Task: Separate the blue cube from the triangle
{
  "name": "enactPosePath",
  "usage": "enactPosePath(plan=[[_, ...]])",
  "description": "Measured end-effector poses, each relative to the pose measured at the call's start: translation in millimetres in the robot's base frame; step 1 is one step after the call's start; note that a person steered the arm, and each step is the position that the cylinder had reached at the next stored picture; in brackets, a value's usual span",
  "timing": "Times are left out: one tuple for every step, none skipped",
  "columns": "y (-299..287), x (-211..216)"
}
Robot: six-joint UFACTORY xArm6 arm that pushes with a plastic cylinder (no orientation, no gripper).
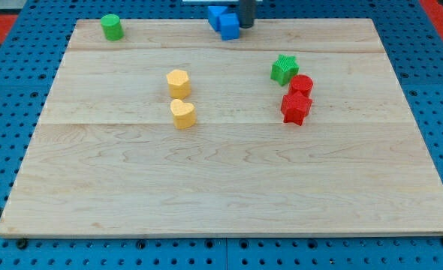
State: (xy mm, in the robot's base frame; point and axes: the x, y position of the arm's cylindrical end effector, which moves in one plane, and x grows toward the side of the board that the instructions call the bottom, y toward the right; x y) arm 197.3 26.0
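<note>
Although the near half of the wooden bench [229, 195] carried nothing, its far half held every block. Taking the yellow heart-shaped block [182, 113] as the landmark, it lay nearest the view's bottom, a little left of the bench's centre. Just beyond it, almost touching, sat a yellow hexagon-like block [178, 82]. Well to the landmark's right, at much the same depth, lay a red star-shaped block [296, 107], with a red rounded block [301, 85] touching its far side and a green star [284, 69] just beyond that, leaning slightly to the left. Far beyond the landmark and off to its left, a green cylinder [112, 27] stood alone by the bench's far left corner.

Farthest of all, beyond the landmark and somewhat to its right, the blue cube [230, 26] sat at the bench's far edge. A second blue block [217, 15], whose shape I could not make out, pressed against the cube's far left side; the two were touching. My tip [246, 26] stood just at the cube's right side, seemingly in contact with it. The arm bore no pincer, only the dark rod, so nothing was grasped or released.
</note>
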Motion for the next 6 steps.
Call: enactPosePath(plan=[[-27.7, -3.6], [-2.7, -4.9], [-5.5, -4.2], [-44.0, -1.2], [-17.9, 37.4], [-20.9, 79.7]])
